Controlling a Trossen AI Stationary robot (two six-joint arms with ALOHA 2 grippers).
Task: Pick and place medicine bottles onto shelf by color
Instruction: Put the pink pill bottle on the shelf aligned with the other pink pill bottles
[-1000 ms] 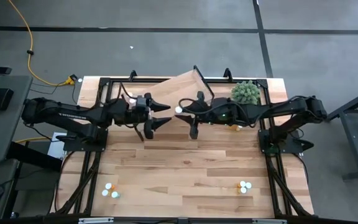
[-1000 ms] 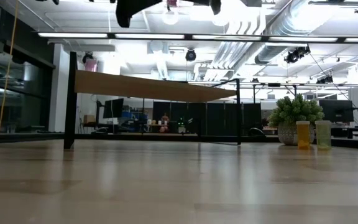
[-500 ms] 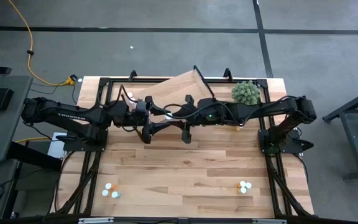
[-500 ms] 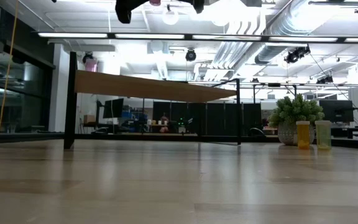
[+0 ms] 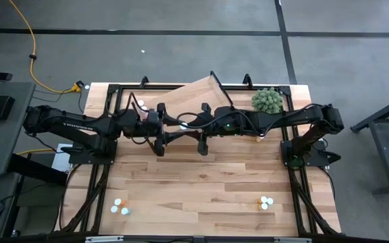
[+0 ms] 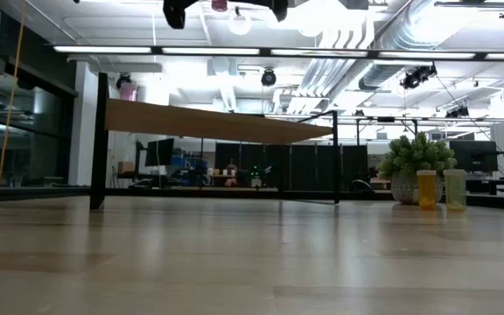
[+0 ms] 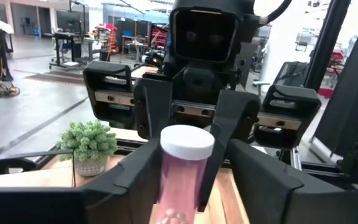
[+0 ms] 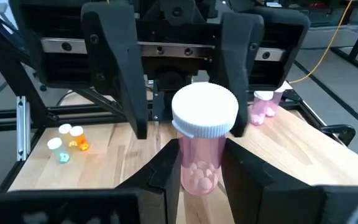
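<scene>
- Table (image 5: pixel 201 182): one wood-plank surface carrying all the items; two arms reach in from its left and right edges and meet above its middle.
- Shelf (image 5: pixel 198 91): one light-wood plank on black legs, standing along the back edge.
- Plant (image 5: pixel 267 100): one fuzzy green ball in a pot, at the back right corner.
- Held bottle (image 8: pixel 204 112): one pink bottle with a white cap, upright in mid-air above the middle of the table, between the two grippers.
- Right gripper (image 8: pixel 199 152): its two fingers are clamped on the pink body, one on each side.
- Left gripper (image 7: pixel 185 168): it faces the right gripper, fingers apart and straddling the same bottle; in the right wrist view a gap shows between one finger and the cap.
- Front left group (image 5: pixel 119 207): three bottles with white caps at the front left corner; the right wrist view shows two orange and one teal.
- Front right group (image 5: pixel 265 202): three white caps close together near the front right corner.
- Pink pair (image 8: pixel 264 106): two pink bottles side by side on light wood beyond the left gripper; shelf or table, I cannot tell.
- Pair by plant (image 6: pixel 440 189): two bottles just beside the pot, one orange, one pale yellow.
</scene>
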